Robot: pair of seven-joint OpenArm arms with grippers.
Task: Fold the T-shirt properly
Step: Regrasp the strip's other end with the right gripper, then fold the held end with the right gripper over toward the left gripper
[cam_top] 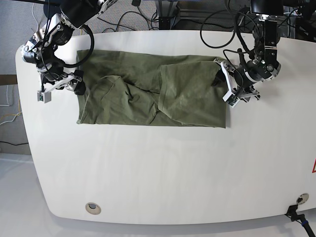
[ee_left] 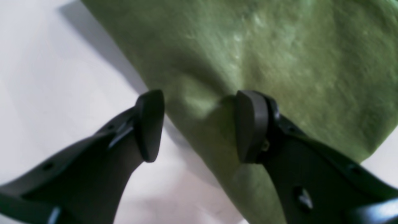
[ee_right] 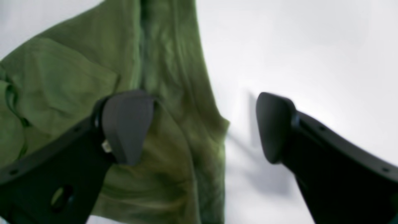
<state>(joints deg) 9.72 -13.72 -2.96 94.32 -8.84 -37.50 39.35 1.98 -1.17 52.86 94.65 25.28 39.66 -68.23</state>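
The olive-green T-shirt (cam_top: 148, 94) lies spread across the far half of the white table (cam_top: 158, 173), with a flap folded over its right half and creases left of the middle. My left gripper (cam_top: 226, 86) is at the shirt's right edge. In the left wrist view it (ee_left: 200, 126) is open, one finger (ee_left: 252, 124) on the cloth (ee_left: 279, 46), the other over bare table. My right gripper (cam_top: 76, 84) is at the shirt's left edge. The right wrist view shows it (ee_right: 201, 126) wide open over the cloth's edge (ee_right: 77, 71), holding nothing.
Cables and equipment (cam_top: 168, 15) crowd the table's far edge behind the shirt. A small round hole (cam_top: 92, 208) sits near the front left corner, and a black cable end (cam_top: 296, 213) near the front right corner.
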